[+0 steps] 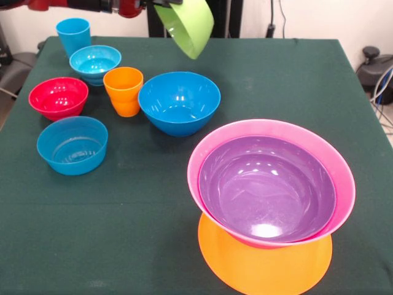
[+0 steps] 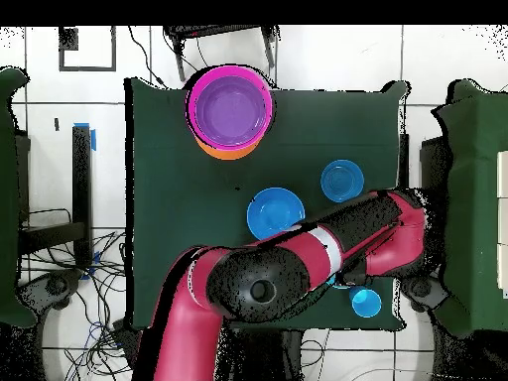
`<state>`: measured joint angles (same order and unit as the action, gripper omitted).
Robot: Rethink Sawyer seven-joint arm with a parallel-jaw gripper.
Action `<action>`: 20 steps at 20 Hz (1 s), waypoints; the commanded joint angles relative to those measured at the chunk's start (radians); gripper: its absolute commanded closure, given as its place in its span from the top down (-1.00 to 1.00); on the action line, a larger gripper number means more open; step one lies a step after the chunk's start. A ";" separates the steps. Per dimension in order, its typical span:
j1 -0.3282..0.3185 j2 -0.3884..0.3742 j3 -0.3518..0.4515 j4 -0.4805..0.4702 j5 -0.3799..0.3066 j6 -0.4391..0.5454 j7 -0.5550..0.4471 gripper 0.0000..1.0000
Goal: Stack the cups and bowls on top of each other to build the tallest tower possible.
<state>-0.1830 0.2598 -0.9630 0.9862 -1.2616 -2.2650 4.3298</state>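
My gripper (image 1: 167,3) shows only at the top edge of the front view. It is shut on the rim of the green bowl (image 1: 186,26), which hangs tilted in the air above the table's far side. The tower stands at the near right: an orange bowl (image 1: 264,261) as base, the pink bowl (image 1: 212,150) on it, and the purple bowl (image 1: 267,187) nested inside; it also shows in the overhead view (image 2: 231,109). The orange cup (image 1: 123,91) and the light blue cup (image 1: 73,35) stand upright at the left.
The large blue bowl (image 1: 179,101) sits mid-table beside the orange cup. A red bowl (image 1: 58,97) and two small light blue bowls (image 1: 95,63) (image 1: 72,144) lie at the left. In the overhead view the arm (image 2: 298,263) covers much of that side.
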 commanded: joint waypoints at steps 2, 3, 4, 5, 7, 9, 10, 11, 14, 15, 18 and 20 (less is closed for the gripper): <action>-0.057 -0.033 0.311 -0.158 0.081 -0.004 0.383 -1.00; -0.066 -0.043 0.341 -0.147 0.072 -0.002 0.389 -1.00; -0.076 -0.054 0.370 -0.138 0.061 0.008 0.393 -1.00; -0.085 -0.059 0.389 -0.139 0.058 0.023 0.396 -1.00; -0.105 -0.058 0.420 -0.159 0.053 0.041 0.397 -1.00; -0.126 -0.065 0.458 -0.168 0.044 0.067 0.399 -1.00; -0.136 -0.070 0.478 -0.170 0.041 0.085 0.401 -1.00; -0.146 -0.078 0.499 -0.168 0.033 0.100 0.403 -1.00; -0.184 -0.148 0.607 -0.106 -0.049 0.114 0.422 -1.00; -0.199 -0.184 0.650 -0.069 -0.087 0.118 0.431 -1.00; -0.240 -0.275 0.763 0.026 -0.181 0.151 0.451 -1.00; -0.272 -0.354 0.863 0.125 -0.249 0.185 0.468 -1.00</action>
<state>-0.4089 0.0772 -0.4485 0.9494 -1.3684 -2.2683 4.4136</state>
